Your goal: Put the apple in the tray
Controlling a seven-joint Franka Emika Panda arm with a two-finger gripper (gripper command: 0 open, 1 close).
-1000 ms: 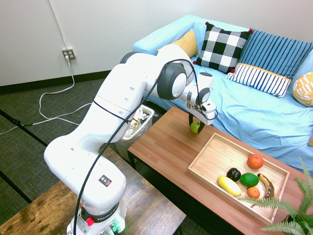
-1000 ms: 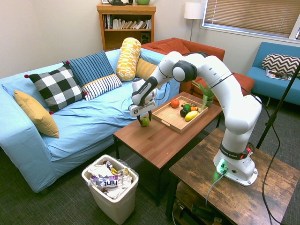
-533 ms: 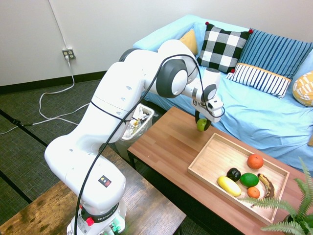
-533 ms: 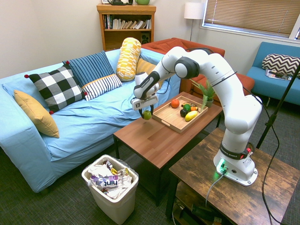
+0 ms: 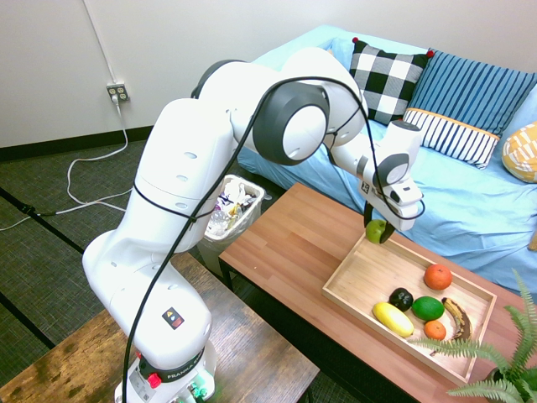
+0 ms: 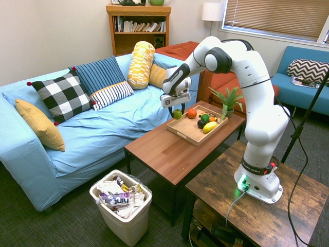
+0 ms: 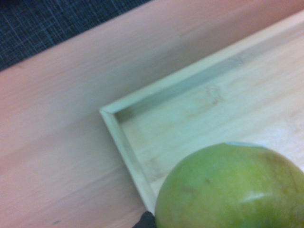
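Observation:
My gripper [image 5: 377, 230] [image 6: 177, 113] is shut on the apple [image 5: 375, 231] [image 6: 177, 113], a small yellow-green fruit held in the air. It hangs just above a sofa-side corner of the tray [image 5: 366, 280] [image 6: 185, 131], a shallow light-wood rectangle on the coffee table. In the wrist view the apple [image 7: 232, 187] fills the lower right, with a tray corner [image 7: 110, 115] up and to the left of it. That end of the tray floor is bare.
In the tray's far end lie an orange [image 5: 437, 276], a dark green fruit [image 5: 428, 308], a yellow fruit [image 5: 393, 319], a black one [image 5: 401, 298] and a banana [image 5: 457, 317]. A potted fern [image 5: 503, 357] stands beyond it. The blue sofa [image 5: 445, 193] flanks the brown table [image 5: 285, 252]; a trash bin [image 6: 121, 205] sits on the floor.
The arm has carried the apple up off the table and along it, from the table's middle edge to above a sofa-side corner of the tray. The fingers closed on it.

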